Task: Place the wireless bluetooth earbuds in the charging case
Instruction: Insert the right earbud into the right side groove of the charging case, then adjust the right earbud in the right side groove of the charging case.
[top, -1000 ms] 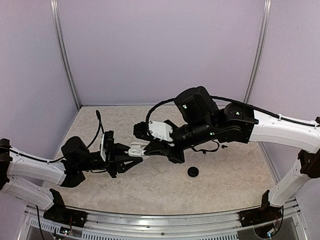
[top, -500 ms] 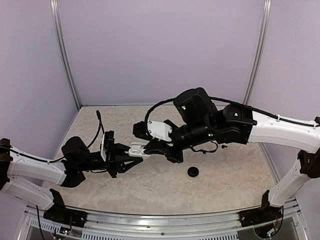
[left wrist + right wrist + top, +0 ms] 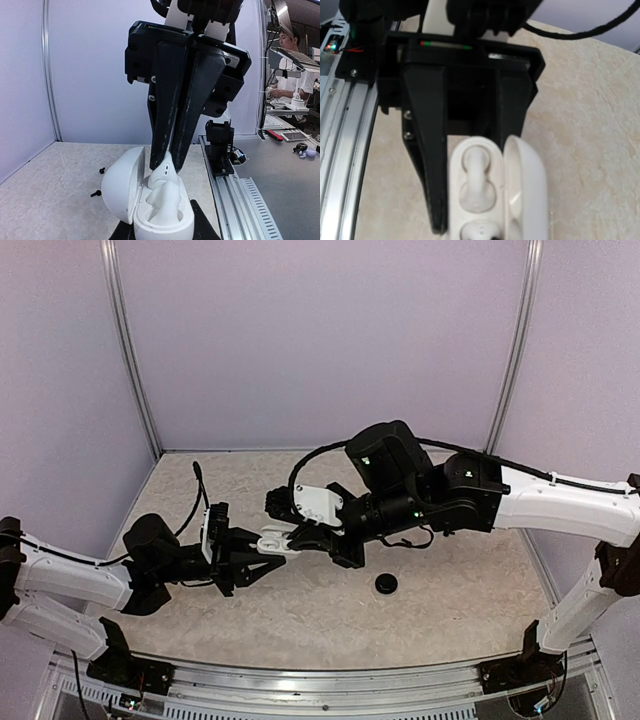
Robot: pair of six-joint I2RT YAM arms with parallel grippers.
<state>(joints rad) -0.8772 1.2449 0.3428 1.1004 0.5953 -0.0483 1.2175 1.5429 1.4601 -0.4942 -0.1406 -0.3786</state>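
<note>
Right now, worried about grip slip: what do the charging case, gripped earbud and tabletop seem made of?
The charging case: smooth white plastic, faintly glossy, soft highlights on the lid. The gripped earbud: apparently the same white plastic. The tabletop: matt beige, mottled like stone; perhaps laminate.

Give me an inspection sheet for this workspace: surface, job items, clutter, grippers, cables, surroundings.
Surface: beige speckled tabletop.
Job's things: charging case, lid open; seated earbud lying inside; second earbud at its mouth.
Clutter: black disc; small black screws.
Grippers: left gripper shut on the charging case; right gripper shut on the second earbud.
Cables: black cable by the left arm; another black lead over the right.
Surroundings: lilac walls; person at a bench.
</note>
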